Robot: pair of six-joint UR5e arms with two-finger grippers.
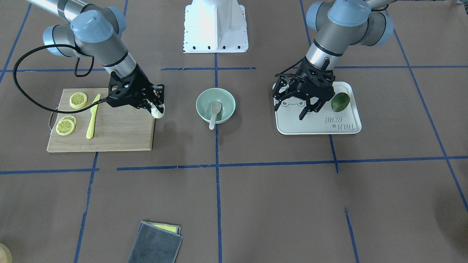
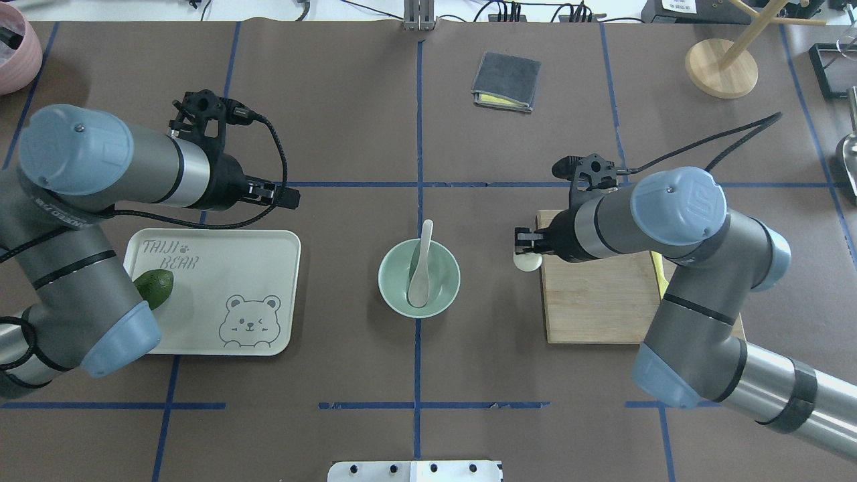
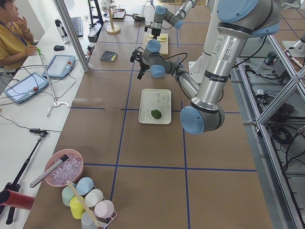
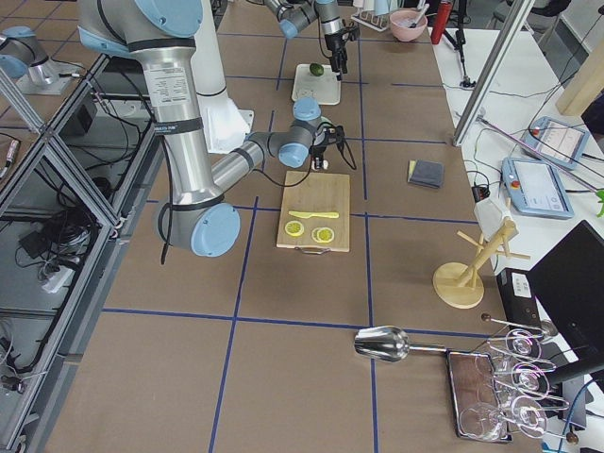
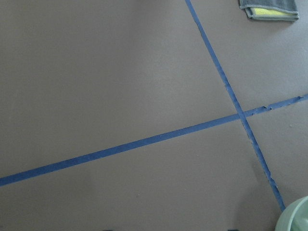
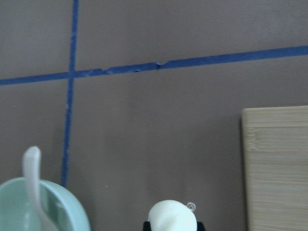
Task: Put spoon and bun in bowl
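The bun (image 1: pixel 158 112) is pinched in the right tool (image 1: pixel 157 107), near the bowl (image 1: pixel 227 103).

We record the bowl (image 1: pixel 204 101) as round, pale mint-green and upright, with the spoon (image 1: pixel 214 111) lying in it: off-white, scoop down inside, handle leaning out over the rim on the side away from the robot. We find the bun (image 1: pixel 158 111), small, round and white, outside the bowl on the robot's right, near but not touching, clamped between the fingers of the right gripper (image 1: pixel 157 107).
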